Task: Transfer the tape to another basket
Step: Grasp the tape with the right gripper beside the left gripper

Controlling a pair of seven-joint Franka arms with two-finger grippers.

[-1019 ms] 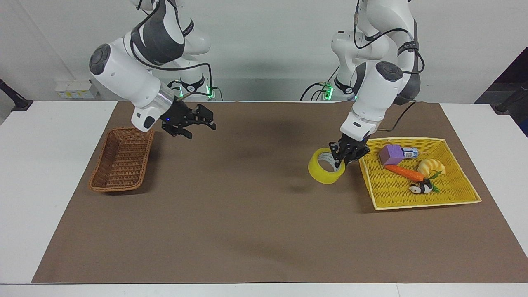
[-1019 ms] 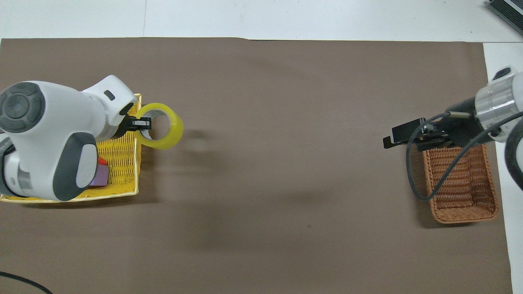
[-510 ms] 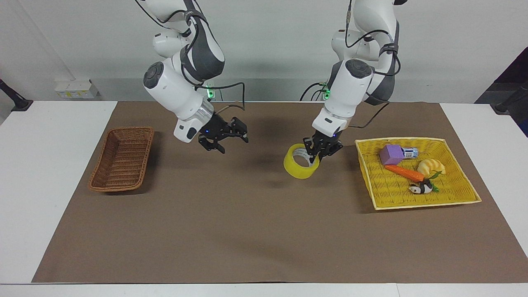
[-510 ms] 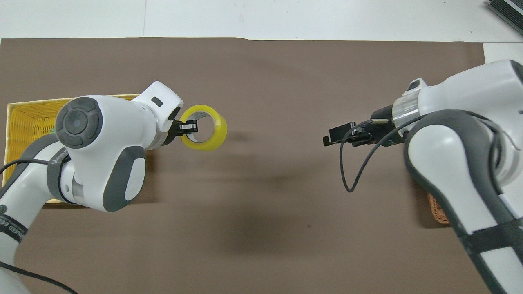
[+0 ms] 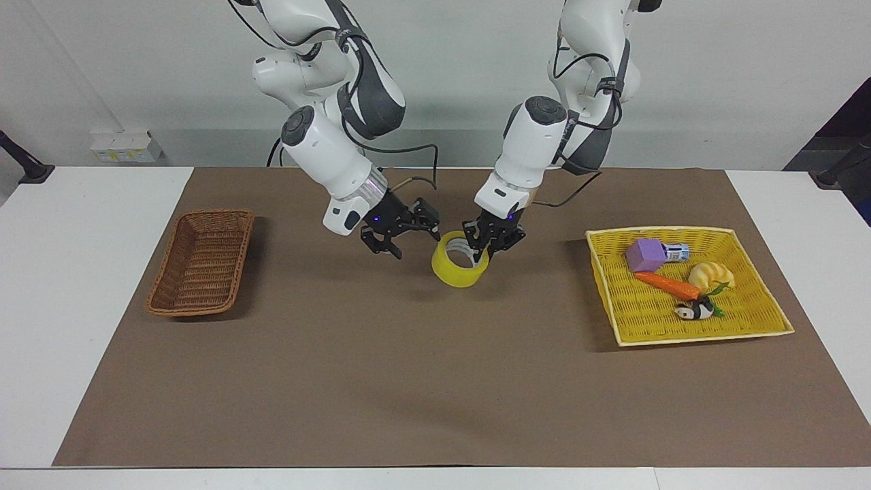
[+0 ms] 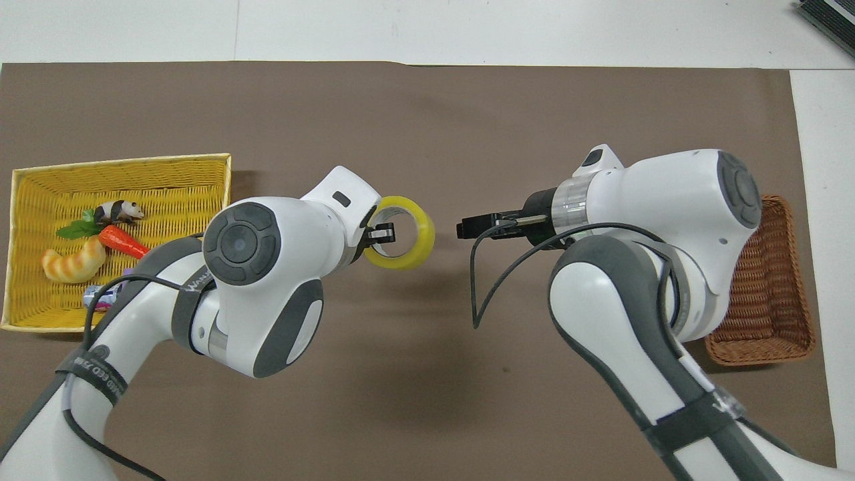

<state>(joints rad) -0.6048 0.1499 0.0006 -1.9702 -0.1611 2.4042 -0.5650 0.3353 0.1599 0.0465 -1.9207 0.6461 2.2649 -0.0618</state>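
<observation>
Tape (image 5: 461, 267) hangs above mid-worktop (image 5: 408, 381), its rim pinched in my left gripper's (image 5: 484, 250) fingers. Right gripper (image 5: 408, 235), fingers spread, is moving in towards the tape. Handover is in hand; next, I judge, right must clamp the roll before left lets go, then carry to basket (image 5: 202, 263).

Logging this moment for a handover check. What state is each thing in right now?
tape: held in the air over the mat's middle, gripped by its rim.
left tool: shut on the tape.
right tool: open, empty, beside the tape, apart from it.
brown basket: empty, upright.
yellow basket: upright, holding a carrot, croissant, purple box and panda.
</observation>
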